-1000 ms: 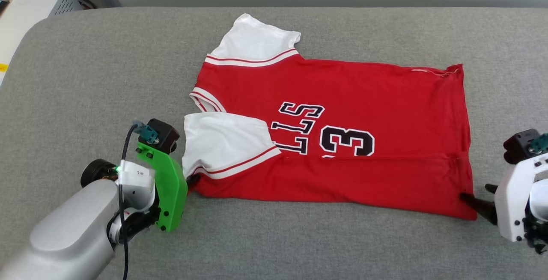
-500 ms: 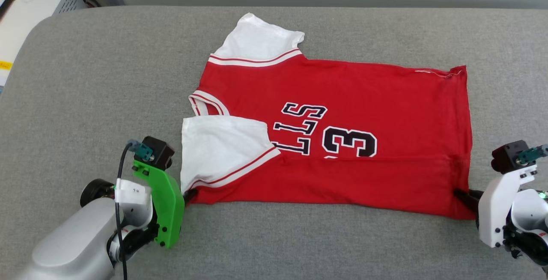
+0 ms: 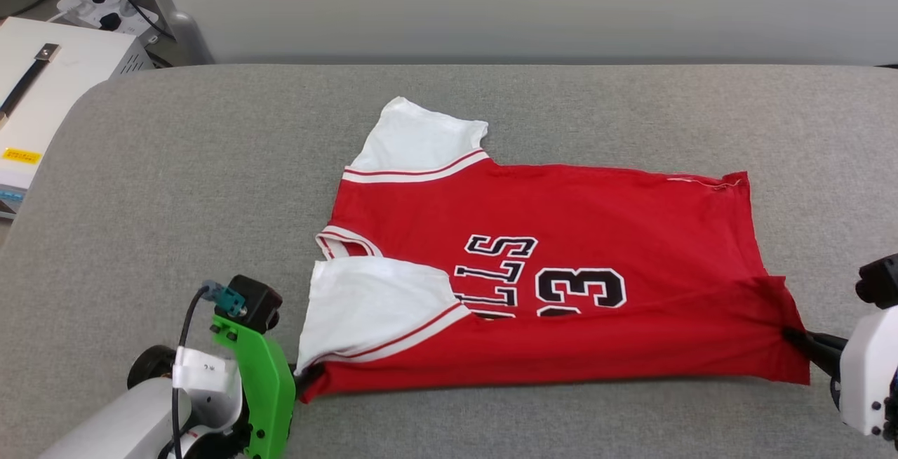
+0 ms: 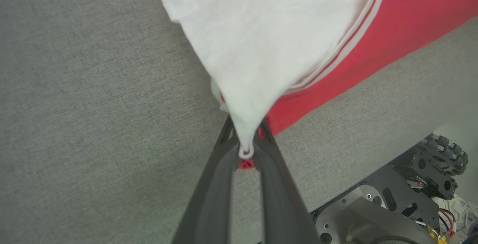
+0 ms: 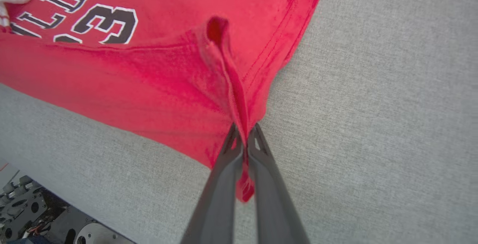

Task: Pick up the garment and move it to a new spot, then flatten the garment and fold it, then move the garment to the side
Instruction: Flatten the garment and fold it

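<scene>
The red garment [image 3: 561, 234] with white sleeves lies spread on the grey cushion, its black lettering and number facing up. Its near long edge is lifted and folded over toward the lettering, half covering the number. My left gripper [image 3: 309, 377] is shut on the near corner by the white sleeve [image 4: 261, 42], pinching white and red cloth between its fingers [image 4: 220, 177]. My right gripper [image 3: 796, 338] is shut on the near hem corner [image 5: 239, 117], the red fabric bunched into a ridge between its fingers [image 5: 269, 184].
The grey cushion [image 3: 175, 185] runs wide on every side of the shirt. A white box [image 3: 42, 94] with a yellow label stands off its far left, cables behind it. The robot's wheeled base [image 4: 410, 191] shows beyond the cushion's near edge.
The head camera has tilted, so the whole scene sits lower in the picture. Both grippers have raised the near edge, and the fold has drawn back, showing more of the number and lettering.
</scene>
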Motion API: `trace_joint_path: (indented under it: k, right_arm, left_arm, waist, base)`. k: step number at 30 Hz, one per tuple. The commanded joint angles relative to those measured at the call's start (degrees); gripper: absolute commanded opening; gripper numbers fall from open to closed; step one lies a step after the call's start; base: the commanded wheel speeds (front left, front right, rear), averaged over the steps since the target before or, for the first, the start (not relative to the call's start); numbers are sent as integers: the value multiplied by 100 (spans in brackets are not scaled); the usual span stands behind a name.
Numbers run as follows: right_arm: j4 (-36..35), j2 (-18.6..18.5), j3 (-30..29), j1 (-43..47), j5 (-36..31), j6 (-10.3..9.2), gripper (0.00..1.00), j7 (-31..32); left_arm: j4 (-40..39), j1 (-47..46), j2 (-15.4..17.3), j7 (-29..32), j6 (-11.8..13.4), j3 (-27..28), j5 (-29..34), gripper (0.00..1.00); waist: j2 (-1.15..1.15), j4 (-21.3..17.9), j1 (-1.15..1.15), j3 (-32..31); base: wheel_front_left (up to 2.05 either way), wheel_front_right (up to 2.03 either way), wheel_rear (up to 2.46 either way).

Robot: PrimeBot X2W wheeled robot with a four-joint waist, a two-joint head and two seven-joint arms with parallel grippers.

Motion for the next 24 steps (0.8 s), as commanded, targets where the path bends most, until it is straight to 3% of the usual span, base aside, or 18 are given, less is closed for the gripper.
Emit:
trace_joint_path:
  k: [1, 9, 16, 17, 18, 19, 24]
  right_arm:
    - [-2, -70, -87, 121, 69, -3, 0, 84]
    - [254, 235, -253, 109, -1, -3, 0, 279]
    - [894, 673, -151, -106, -212, -3, 0, 77]
    - [936, 681, -166, -126, -248, -3, 19, -26]
    - [956, 683, -190, -136, -278, -3, 45, -129]
    - [974, 704, -233, -130, -275, -3, 100, -251]
    - [772, 654, -504, -78, -497, -3, 100, -1007]
  left_arm:
    - [-77, 113, 62, 1, 95, 6, -32, 0]
    - [-24, 196, -117, -54, 284, -51, -4, 0]
    - [652, 82, -389, -196, 166, -133, 105, 0]
    - [709, 69, -398, -264, 165, -100, 106, 51]
    - [731, 58, -390, -328, 161, -77, 124, 100]
    - [743, 47, -362, -407, 154, -49, 152, 100]
    - [456, -85, -126, -799, 194, 184, 294, 100]
  waist:
    - [0, 6, 0, 40]
    - [0, -23, 0, 364]
    - [0, -14, 0, 474]
    - [0, -7, 0, 452]
    - [0, -4, 0, 430]
    - [0, -2, 0, 390]
    - [0, -4, 0, 199]
  base:
    - [0, 0, 0]
    - [0, 0, 0]
    - [0, 0, 0]
    - [0, 0, 0]
    - [0, 0, 0]
    - [0, 0, 0]
    - [0, 0, 0]
